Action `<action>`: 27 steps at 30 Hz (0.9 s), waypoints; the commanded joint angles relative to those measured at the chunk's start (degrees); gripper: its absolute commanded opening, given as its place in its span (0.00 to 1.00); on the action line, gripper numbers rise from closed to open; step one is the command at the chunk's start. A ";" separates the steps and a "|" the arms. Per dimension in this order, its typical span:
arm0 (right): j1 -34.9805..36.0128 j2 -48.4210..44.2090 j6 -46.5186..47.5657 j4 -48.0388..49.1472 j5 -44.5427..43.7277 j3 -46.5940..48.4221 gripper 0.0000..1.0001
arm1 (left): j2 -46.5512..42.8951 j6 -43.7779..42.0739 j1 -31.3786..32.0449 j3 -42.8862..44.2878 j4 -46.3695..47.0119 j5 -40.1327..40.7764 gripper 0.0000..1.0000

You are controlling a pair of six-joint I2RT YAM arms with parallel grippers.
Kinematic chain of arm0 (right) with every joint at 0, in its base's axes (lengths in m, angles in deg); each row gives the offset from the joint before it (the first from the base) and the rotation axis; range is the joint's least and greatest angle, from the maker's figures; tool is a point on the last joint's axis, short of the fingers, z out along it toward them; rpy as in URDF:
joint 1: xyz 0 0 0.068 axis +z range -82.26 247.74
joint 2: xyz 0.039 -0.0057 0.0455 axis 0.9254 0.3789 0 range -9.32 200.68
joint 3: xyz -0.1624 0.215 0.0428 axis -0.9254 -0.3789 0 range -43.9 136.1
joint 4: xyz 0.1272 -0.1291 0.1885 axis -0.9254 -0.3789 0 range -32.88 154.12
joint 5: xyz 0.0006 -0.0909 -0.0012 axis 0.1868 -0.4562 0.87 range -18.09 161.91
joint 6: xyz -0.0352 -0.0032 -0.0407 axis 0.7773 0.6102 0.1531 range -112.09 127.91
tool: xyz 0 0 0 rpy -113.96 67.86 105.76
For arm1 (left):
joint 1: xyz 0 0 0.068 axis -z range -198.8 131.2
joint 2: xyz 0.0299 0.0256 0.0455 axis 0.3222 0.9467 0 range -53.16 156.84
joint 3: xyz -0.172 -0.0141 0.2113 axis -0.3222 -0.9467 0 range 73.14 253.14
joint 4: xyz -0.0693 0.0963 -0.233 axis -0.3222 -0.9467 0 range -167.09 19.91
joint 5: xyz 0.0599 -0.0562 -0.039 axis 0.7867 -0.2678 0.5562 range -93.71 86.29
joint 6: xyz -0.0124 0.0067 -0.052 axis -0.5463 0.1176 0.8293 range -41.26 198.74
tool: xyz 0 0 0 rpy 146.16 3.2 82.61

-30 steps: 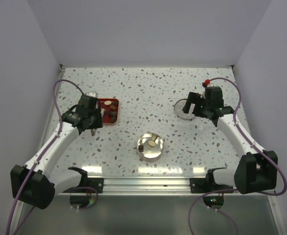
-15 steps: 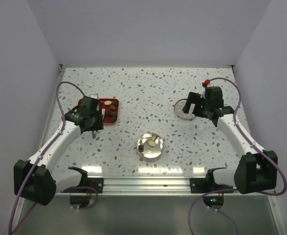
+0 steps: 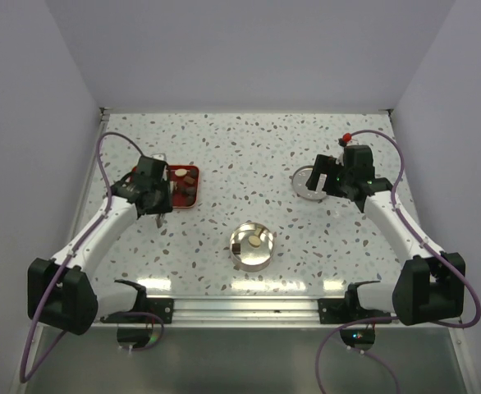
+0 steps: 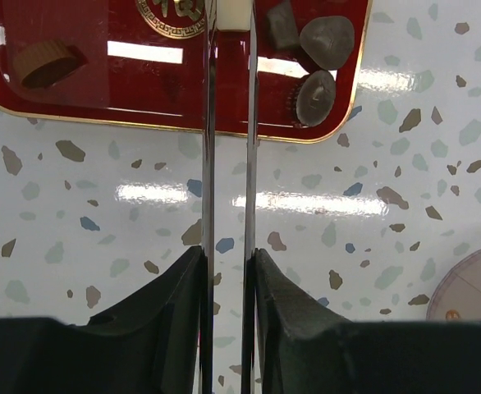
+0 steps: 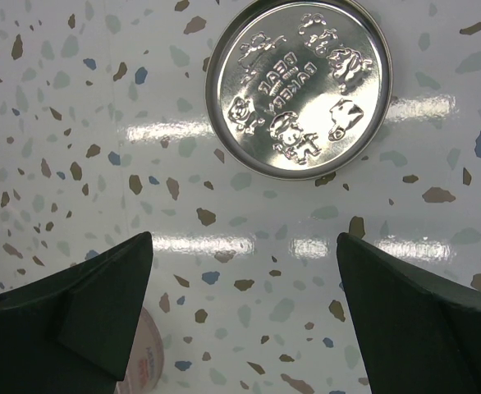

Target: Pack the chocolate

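While your left end effector (image 4: 228, 271) clamps the tweezers (image 4: 208, 123), their blades reach over the red tray (image 4: 125, 90), where most chocolate pieces (image 4: 327, 41) sit; two lie in the round tin (image 3: 252, 245) on the counter (image 3: 306, 139). Your right end effector (image 5: 245, 271) gapes wide near the tin lid (image 5: 299, 86).

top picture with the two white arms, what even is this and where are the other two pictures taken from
Those are two robot arms bolted to the near edge of a speckled table, seen from a camera overhead. The other two pictures come from small cameras on each wrist, looking down at whatever that arm works on. The left gripper is shut on long metal tweezers, whose tips reach over a red tray of chocolates. The right gripper is open and empty, facing a round embossed lid. In the middle of the table sits an open tin with two pieces already inside.
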 commanded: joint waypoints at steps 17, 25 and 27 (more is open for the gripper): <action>-0.12 1.36 -0.27 -0.16 0.91 3.26 0.97 | -13.55 -1.78 1.12 6.82 -9.34 -11.01 0.27; -0.12 2.33 -0.71 -0.16 1.44 4.14 0.97 | -17.34 7.09 15.17 3.83 -8.47 -9.34 0.27; -0.12 2.51 -0.80 -0.24 1.53 4.58 0.97 | -17.70 10.34 20.27 3.30 -7.85 -9.00 0.27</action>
